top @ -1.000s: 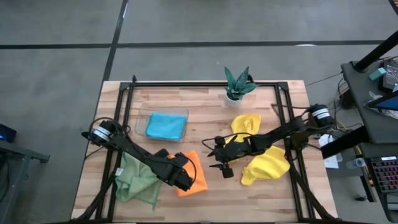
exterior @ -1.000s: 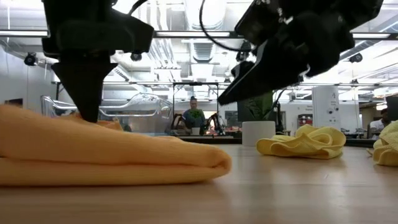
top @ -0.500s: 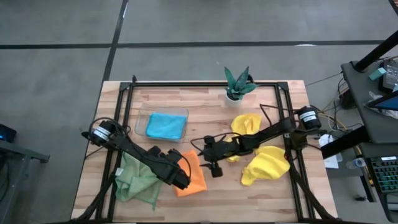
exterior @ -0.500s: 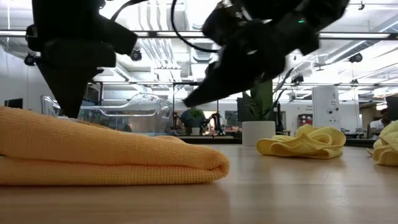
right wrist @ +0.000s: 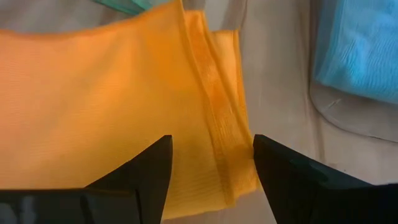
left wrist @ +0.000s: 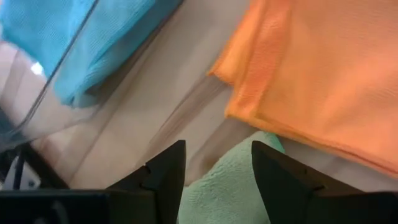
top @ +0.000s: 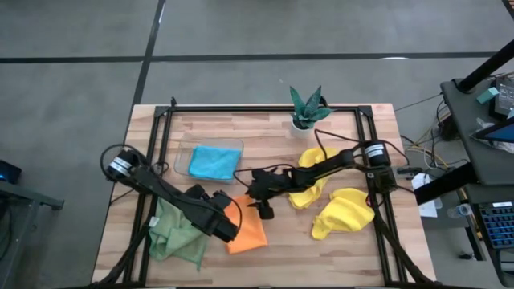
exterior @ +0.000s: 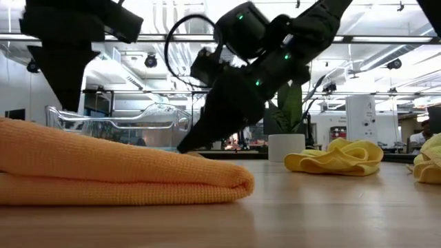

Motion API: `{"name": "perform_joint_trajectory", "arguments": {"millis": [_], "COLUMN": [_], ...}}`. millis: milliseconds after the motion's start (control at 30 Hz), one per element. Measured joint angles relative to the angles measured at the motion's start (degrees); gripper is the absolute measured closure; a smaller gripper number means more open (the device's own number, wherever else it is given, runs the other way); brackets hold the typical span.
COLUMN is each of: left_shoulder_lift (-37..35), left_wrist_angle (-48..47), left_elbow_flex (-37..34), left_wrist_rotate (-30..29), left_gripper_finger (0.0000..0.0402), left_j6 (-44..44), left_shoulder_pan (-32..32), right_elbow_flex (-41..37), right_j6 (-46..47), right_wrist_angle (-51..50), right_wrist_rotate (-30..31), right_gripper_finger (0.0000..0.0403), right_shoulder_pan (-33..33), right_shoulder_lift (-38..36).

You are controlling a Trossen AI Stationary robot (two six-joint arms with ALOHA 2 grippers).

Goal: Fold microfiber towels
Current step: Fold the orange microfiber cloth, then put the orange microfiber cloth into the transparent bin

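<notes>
The orange towel [top: 251, 234] lies folded on the table near the front, thick and flat in the low view [exterior: 103, 169]. My left gripper [top: 227, 227] hangs open over its left edge, above the crumpled pale green towel [left wrist: 230, 196]. My right gripper [right wrist: 211, 155] is open and slants down over the orange towel's far right corner [top: 255, 201]. A blue towel [top: 215, 162] lies in the clear tray [top: 183, 152]. Two yellow towels [top: 321, 156] [top: 345, 215] lie bunched at the right. My right gripper's lower fingertip [exterior: 185, 147] stands right at the orange towel's top surface, near its far edge. Whether it touches the cloth, I cannot tell. The fingers slant down from the table's right side and straddle the folded edge [right wrist: 217, 106].
A teal-leaved plant in a white pot [top: 307, 108] stands at the far edge. Black frame rails [top: 159, 144] run along the table's left and right sides. Bare wood shows between the tray and the orange towel [left wrist: 143, 112].
My left gripper has lifted off the orange towel and drawn back toward the table's left edge; the towel stays folded where it lay. My right gripper has travelled from beside the yellow towels toward the table's left edge and sunk to the orange towel's far right corner, still open.
</notes>
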Motion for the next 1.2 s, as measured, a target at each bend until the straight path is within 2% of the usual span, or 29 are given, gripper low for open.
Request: {"name": "perform_joint_trajectory", "arguments": {"millis": [133,233,367,567,900,1067,1200], "left_shoulder_lift": [-2.3,-4.0,-5.2,-5.3,-7.0,-9.3,-10.3], "left_wrist_angle": [7.1,12.4,16.6,18.3,18.9,19.5,22.7], "left_elbow_flex": [-3.4,-6.7,-10.1,-12.3,-12.7,-12.7,-12.7], "left_wrist_rotate": [-0.1,-0.3,-1.2,-1.4,-4.5,-9.4,-10.6], "left_gripper_finger": [0.0233,0.0233,0.0233,0.0233,0.0233,0.0233,0.0233], "left_j6": [3.9,5.3,5.3,5.1,5.1,5.3,9.0], "left_shoulder_pan": [-0.5,-0.6,-0.6,-0.6,-0.6,-0.9,-0.9], "right_elbow_flex": [0.8,0.7,0.7,0.6,0.6,-0.7,-2.0], "right_j6": [-0.3,-0.4,-0.4,0.4,-0.8,0.9,2.4], "right_wrist_angle": [0.1,0.1,0.1,-1.2,-10.6,-12.3,-12.0], "right_wrist_rotate": [-0.5,-0.6,-3.2,-3.4,-2.9,3.1,3.3], "right_gripper_finger": [0.0192,0.0217,0.0279,0.0383,0.039,0.039,0.0379], "right_shoulder_pan": [-0.4,-0.6,-0.9,-0.8,0.6,1.1,1.1], "right_shoulder_lift": [1.3,1.8,2.4,0.8,-4.7,-4.6,-4.6]}}
